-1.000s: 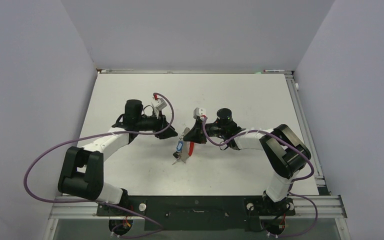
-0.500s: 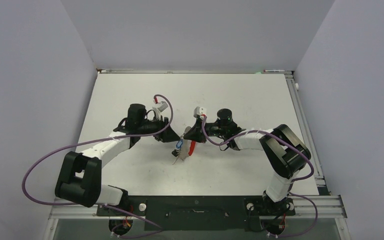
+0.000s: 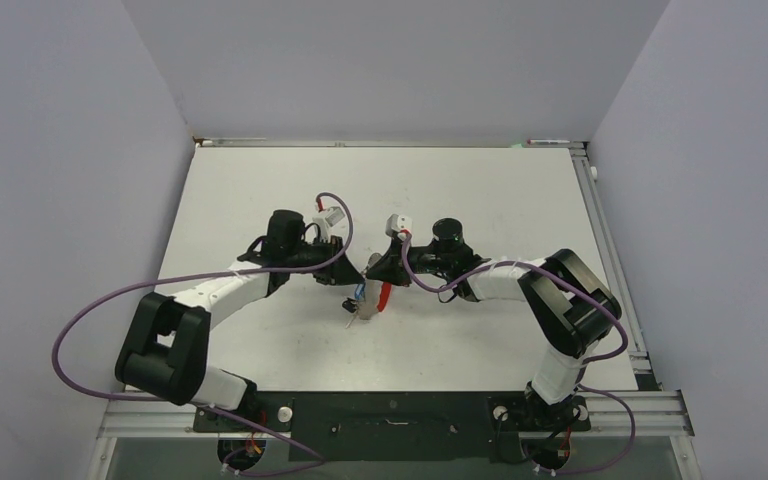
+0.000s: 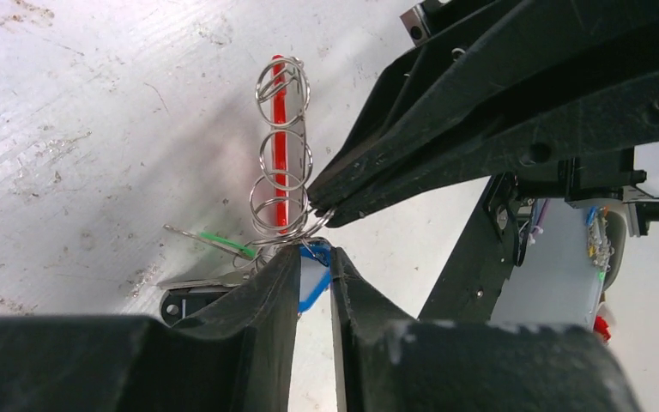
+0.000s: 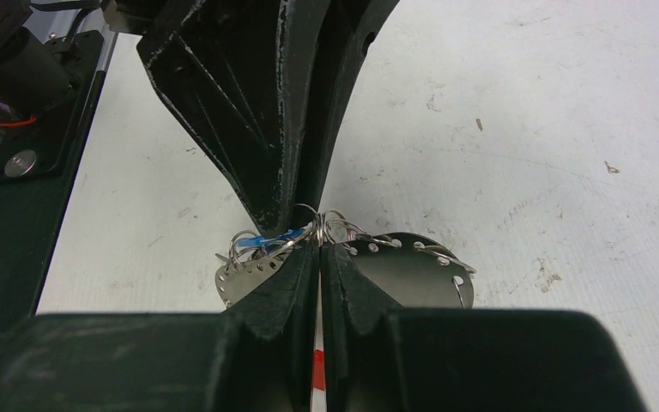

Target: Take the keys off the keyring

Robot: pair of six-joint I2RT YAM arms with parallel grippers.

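At mid counter (image 4: pixel 77 129), the right claw (image 5: pixel 318 251) pinches the keyring (image 4: pixel 280 146) wire; the left claw (image 4: pixel 314 262) nips the blue-headed key (image 4: pixel 311 290). The right claw should probably steady the ring while the key slides along the coil, never yanked.

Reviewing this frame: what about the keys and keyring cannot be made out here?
1. Top external: the keys are too small to count.
2. Left wrist: the left gripper hides most of the blue key.
3. Right wrist: the right gripper covers the red part of the keyring.
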